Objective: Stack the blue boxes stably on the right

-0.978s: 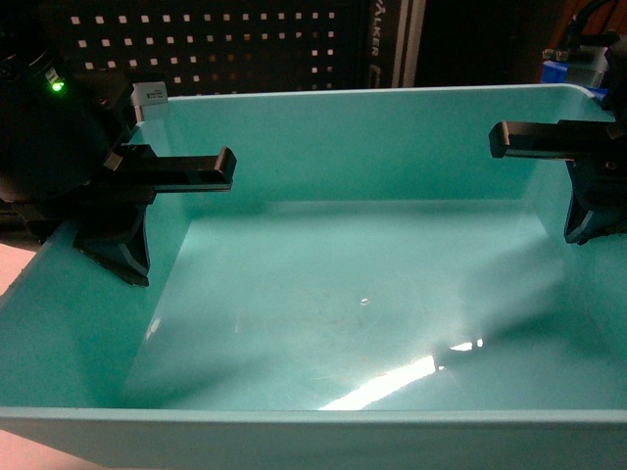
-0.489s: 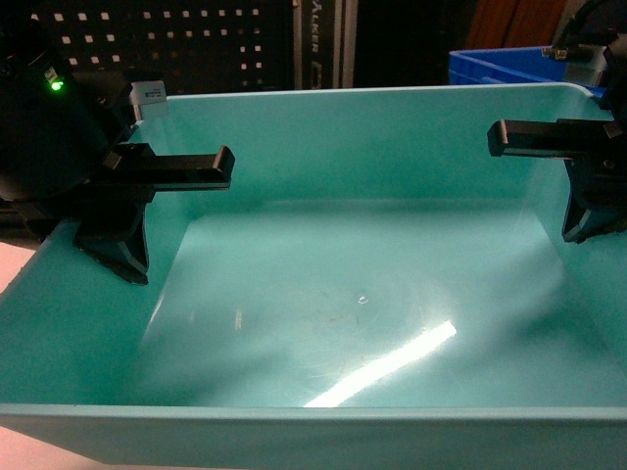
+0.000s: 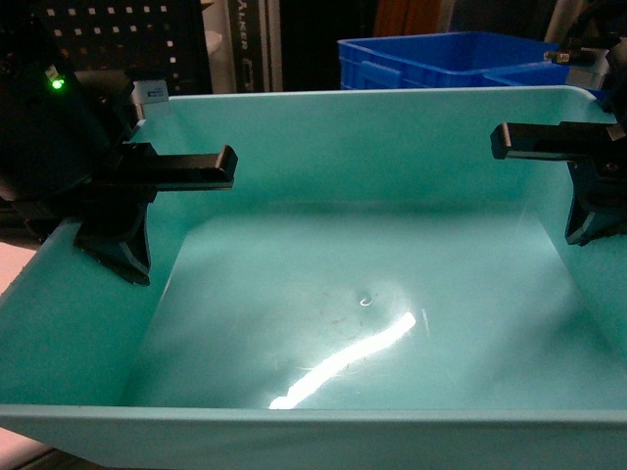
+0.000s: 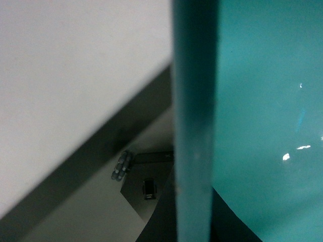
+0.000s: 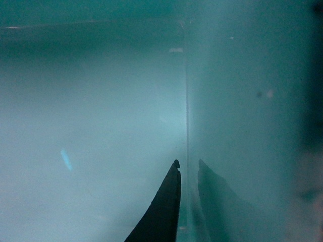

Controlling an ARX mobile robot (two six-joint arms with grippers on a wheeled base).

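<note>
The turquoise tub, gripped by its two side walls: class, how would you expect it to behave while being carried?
The turquoise tub is empty, so probably light. Its thin walls may flex where the left gripper and right gripper clamp them. The glossy floor suggests slippery plastic, so it could shift in the grip.
</note>
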